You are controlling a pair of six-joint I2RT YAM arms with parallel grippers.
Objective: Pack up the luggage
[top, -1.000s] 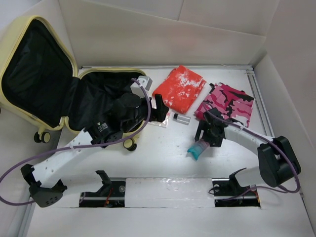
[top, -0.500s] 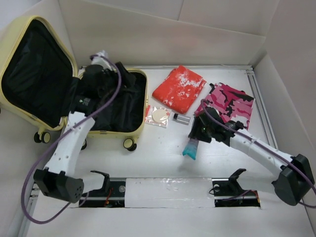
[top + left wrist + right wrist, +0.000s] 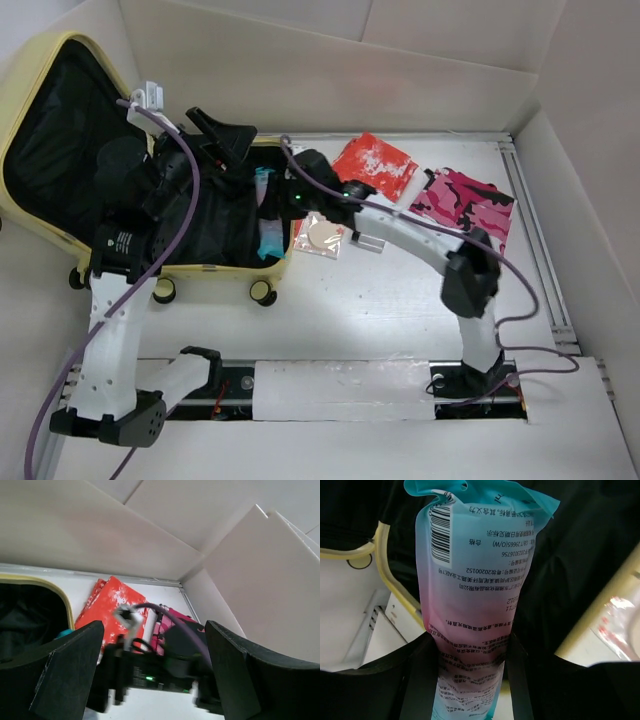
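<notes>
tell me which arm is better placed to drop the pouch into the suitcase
right: the right jaws are shut on the pouch, which hangs over the suitcase lining. the left jaws stand open and empty, raised above the suitcase.

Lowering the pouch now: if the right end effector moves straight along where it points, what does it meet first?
Probably the black lining of the luggage, with the held pouch touching first; depth is unclear.
</notes>
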